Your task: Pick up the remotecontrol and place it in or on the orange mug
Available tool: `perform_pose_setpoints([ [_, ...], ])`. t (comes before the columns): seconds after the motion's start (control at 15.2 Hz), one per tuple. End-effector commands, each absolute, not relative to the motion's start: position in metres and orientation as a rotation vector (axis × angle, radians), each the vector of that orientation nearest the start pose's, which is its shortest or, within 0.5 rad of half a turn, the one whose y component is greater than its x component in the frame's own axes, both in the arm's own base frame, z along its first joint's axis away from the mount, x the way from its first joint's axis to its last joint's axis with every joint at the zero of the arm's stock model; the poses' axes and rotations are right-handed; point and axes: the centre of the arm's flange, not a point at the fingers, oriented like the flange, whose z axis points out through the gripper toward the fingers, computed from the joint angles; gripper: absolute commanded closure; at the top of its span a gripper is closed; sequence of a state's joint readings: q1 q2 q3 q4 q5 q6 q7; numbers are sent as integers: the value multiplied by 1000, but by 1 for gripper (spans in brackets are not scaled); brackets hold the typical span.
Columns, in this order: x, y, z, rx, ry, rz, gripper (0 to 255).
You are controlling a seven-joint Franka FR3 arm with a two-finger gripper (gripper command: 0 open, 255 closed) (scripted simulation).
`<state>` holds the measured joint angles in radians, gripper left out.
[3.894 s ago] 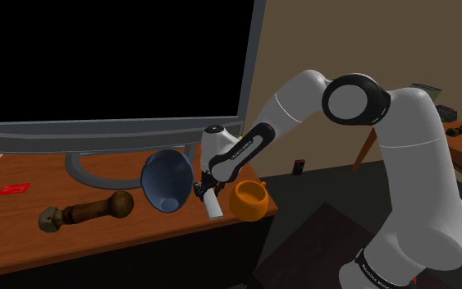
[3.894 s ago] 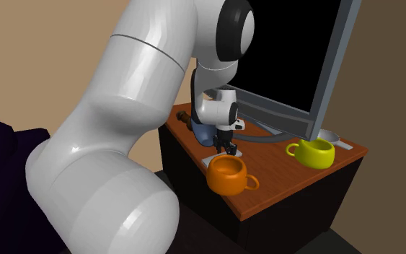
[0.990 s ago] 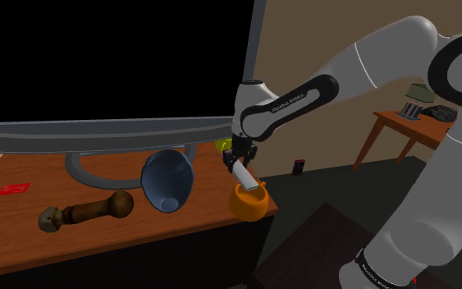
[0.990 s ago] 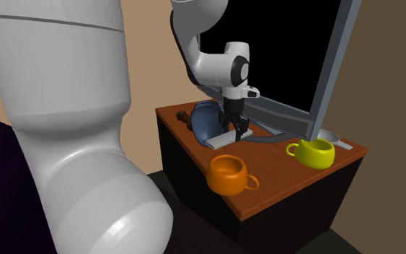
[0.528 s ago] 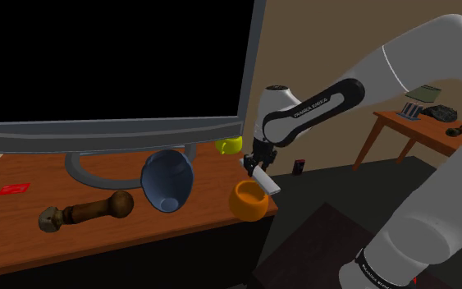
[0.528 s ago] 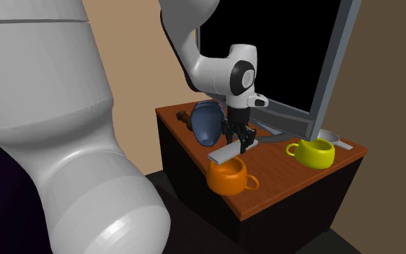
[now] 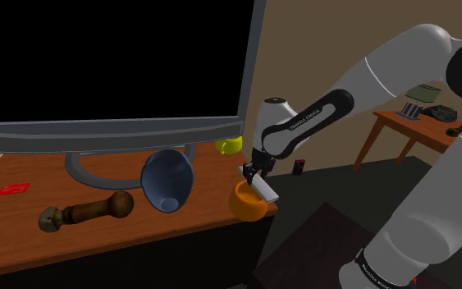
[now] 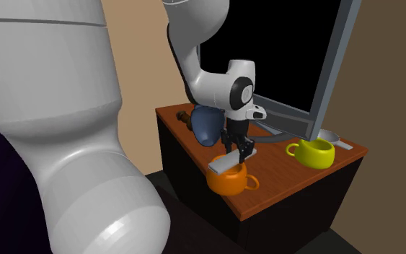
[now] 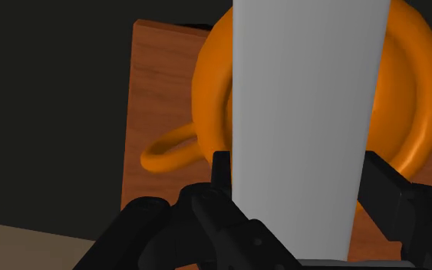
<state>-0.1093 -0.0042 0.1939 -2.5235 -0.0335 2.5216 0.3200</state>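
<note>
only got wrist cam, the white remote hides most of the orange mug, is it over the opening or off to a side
Observer: In the second exterior view the remote, gripped in the claw, lies nearly level across the orange mug at rim height. I cannot tell if they touch.
Operator: anything near i could hit
Observer: A yellow mug stands well apart, to that view's right of the orange one.
Operator: other side?
Observer: A blue vase lies on its side, mouth toward the shoulder camera, apart from the orange mug.
</note>
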Motion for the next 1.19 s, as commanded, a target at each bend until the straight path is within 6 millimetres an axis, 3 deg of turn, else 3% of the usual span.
perform_pose_setpoints([
  [0.0,460,39,267,-3144,328,-11,255],
  [0.2,460,39,250,-3144,328,-11,255],
  [0.73,460,39,250,-3144,328,-11,255],
  [0.79,460,39,249,-3144,328,-11,0],
  [1.12,460,39,250,-3144,328,-11,0],
])
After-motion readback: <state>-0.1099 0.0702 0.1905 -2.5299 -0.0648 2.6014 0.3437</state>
